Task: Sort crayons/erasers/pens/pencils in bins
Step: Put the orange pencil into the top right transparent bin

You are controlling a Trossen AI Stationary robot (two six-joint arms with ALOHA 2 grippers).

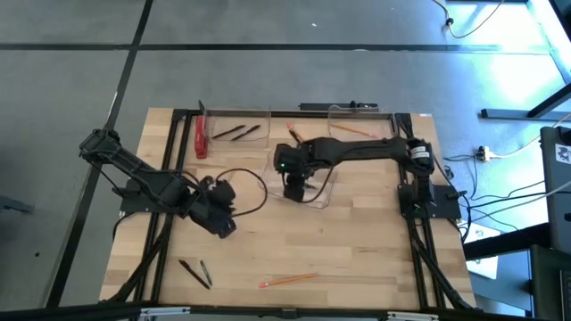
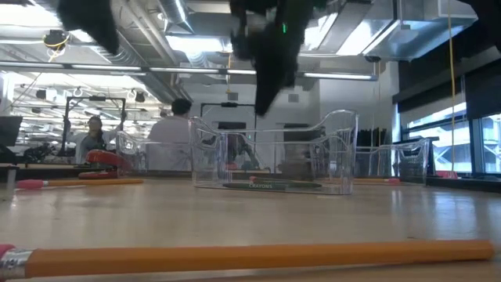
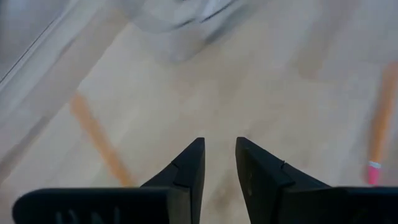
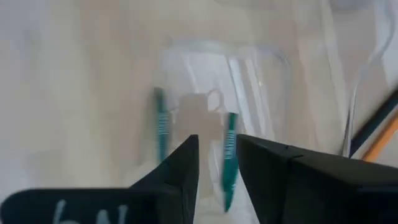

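Note:
My right gripper (image 1: 294, 190) hangs over the middle clear bin (image 1: 321, 198), its fingers a little apart and empty; in the right wrist view (image 4: 216, 163) two green crayons (image 4: 229, 155) lie flat on the bin's floor below it. My left gripper (image 1: 223, 225) is over bare table left of that bin, fingers a little apart and empty (image 3: 219, 162). An orange pencil (image 1: 287, 280) and two dark pens (image 1: 194, 272) lie on the table near the front edge. The far left bin (image 1: 236, 114) holds two pens (image 1: 236, 132); the far right bin (image 1: 379, 111) holds a pencil.
A red object (image 1: 200, 138) lies beside the far left bin. The low view shows a pencil (image 2: 250, 257) close to the front edge and another (image 2: 78, 182) farther back on its left. Black frame rails (image 1: 268, 112) run along the table's edges. People show in the room behind.

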